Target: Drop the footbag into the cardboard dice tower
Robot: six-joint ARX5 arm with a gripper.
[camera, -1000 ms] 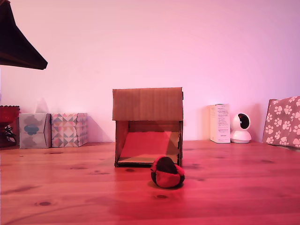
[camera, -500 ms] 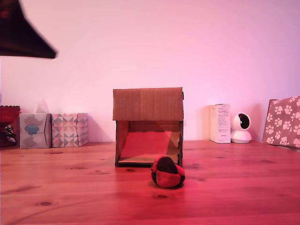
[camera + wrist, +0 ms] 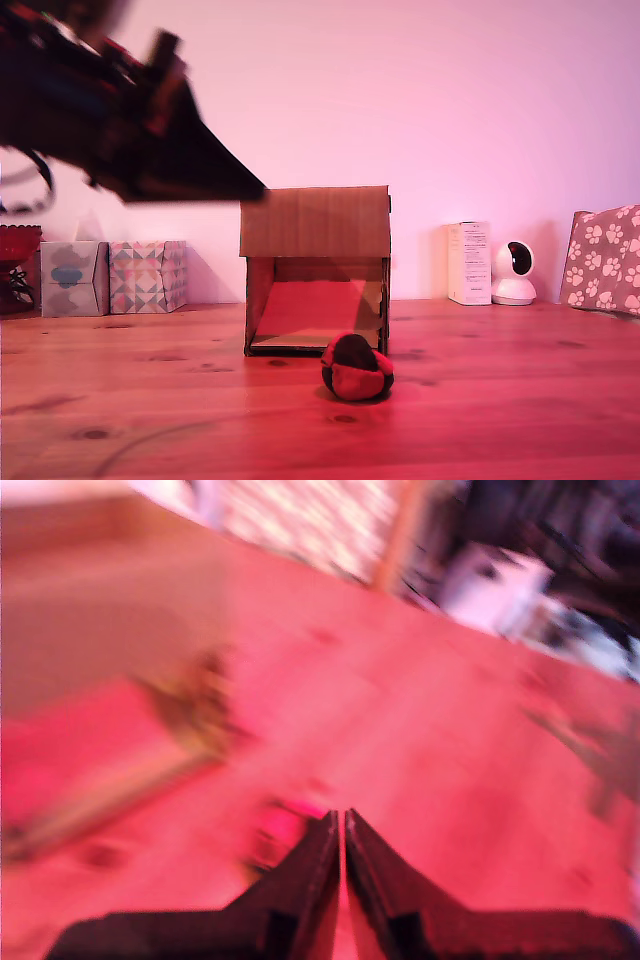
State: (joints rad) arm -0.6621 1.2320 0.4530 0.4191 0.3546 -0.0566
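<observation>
1. The footbag (image 3: 357, 368), red and black, lies on the wooden tabletop (image 3: 500, 400) just in front of the cardboard dice tower (image 3: 316, 268), near the corner on the exterior view's right of the tower's lower opening.
2. The tower stands upright at the middle of the exterior view, its solid upper panel above the opening, with a sloped ramp visible inside.
3. The arm appears as a dark, motion-blurred shape in the upper part of the exterior view's left, and its pointed gripper (image 3: 232, 186) reaches toward the tower's upper corner on that side, well above the footbag.
4. In the wrist view the gripper (image 3: 341, 827) shows its two dark fingers (image 3: 380, 880) pressed nearly together, only a thin slit between the tips; it is closed and holds nothing.
5. The wrist view is heavily blurred; a brown mass in it may be the tower, but I cannot tell for sure.
6. Along the wall, at the exterior view's left, stand two patterned tissue boxes (image 3: 110, 277); at its right are a white carton (image 3: 469, 263), a small white camera (image 3: 514, 273) and a paw-print box (image 3: 604, 260).
</observation>
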